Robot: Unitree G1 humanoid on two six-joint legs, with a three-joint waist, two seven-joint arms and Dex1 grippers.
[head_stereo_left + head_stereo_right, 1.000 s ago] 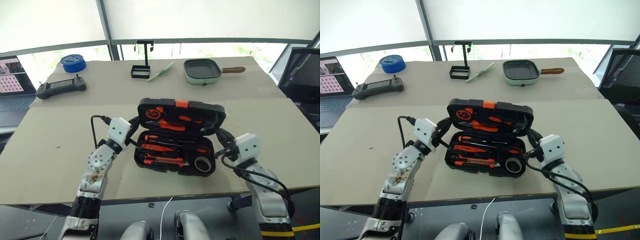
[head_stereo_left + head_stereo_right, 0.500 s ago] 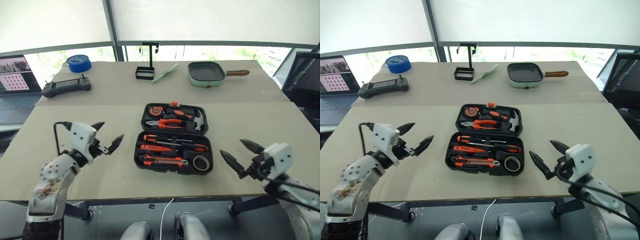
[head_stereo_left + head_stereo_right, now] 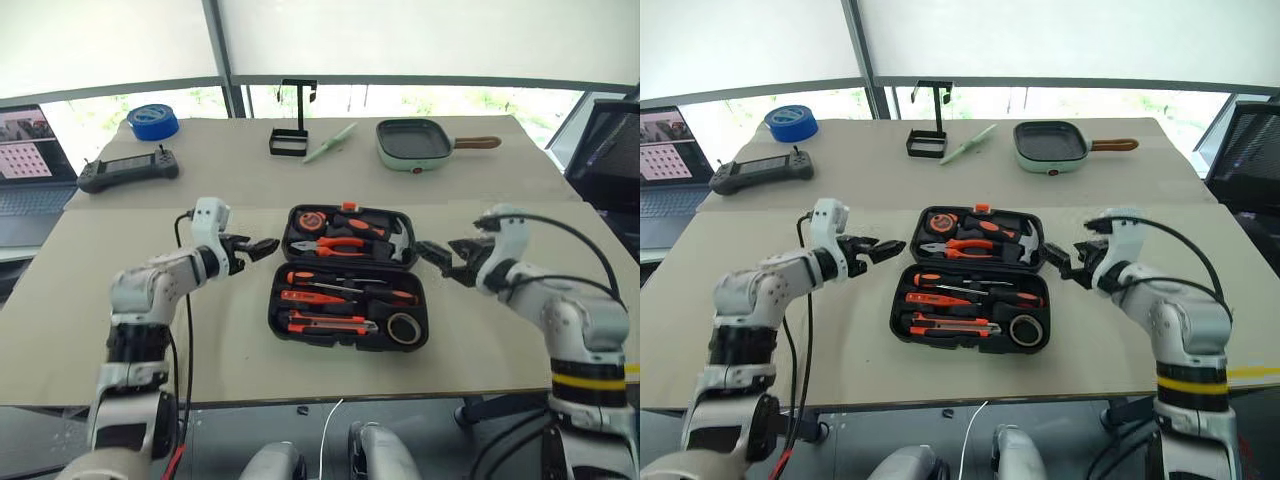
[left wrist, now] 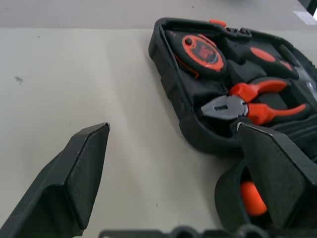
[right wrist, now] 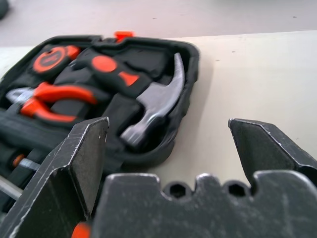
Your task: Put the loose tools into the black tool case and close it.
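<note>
The black tool case (image 3: 347, 277) lies fully open and flat on the near table (image 3: 90, 300), between the robot's two pincers. The left pincer (image 3: 255, 248) hovers just beside the lid half's left edge, fingers spread wide and empty, pointing toward the case. The right pincer (image 3: 443, 256) hovers just beside the lid half's right edge, also spread wide with nothing in its grasp, pointing back toward the case.

In the case's near half, nearer the robot than both pincers and below them, sit two orange-and-black screwdrivers (image 3: 345, 279), a slim orange tester screwdriver (image 3: 312, 297), an orange-black utility knife (image 3: 322, 322) and a small dark tape roll (image 3: 403, 327). The lid half, level with the pincers, holds an orange tape measure (image 4: 201, 48), orange-handled pliers (image 4: 250, 101) and a hammer (image 5: 157, 102); the orange latch (image 3: 348, 207) sits on its far rim.

Beyond the pincers, on the far table (image 3: 230, 160), stand a blue tape roll (image 3: 153, 121), a black handheld controller (image 3: 128, 169), a black wire stand (image 3: 290, 130), a pale green stick-like utensil (image 3: 331, 142) and a pale green square pan (image 3: 411, 142) with a wooden handle. A laptop (image 3: 28, 160) sits off to the left pincer's outer side and a black chair (image 3: 610, 150) off to the right pincer's. The table surface between each pincer and the case is bare.
</note>
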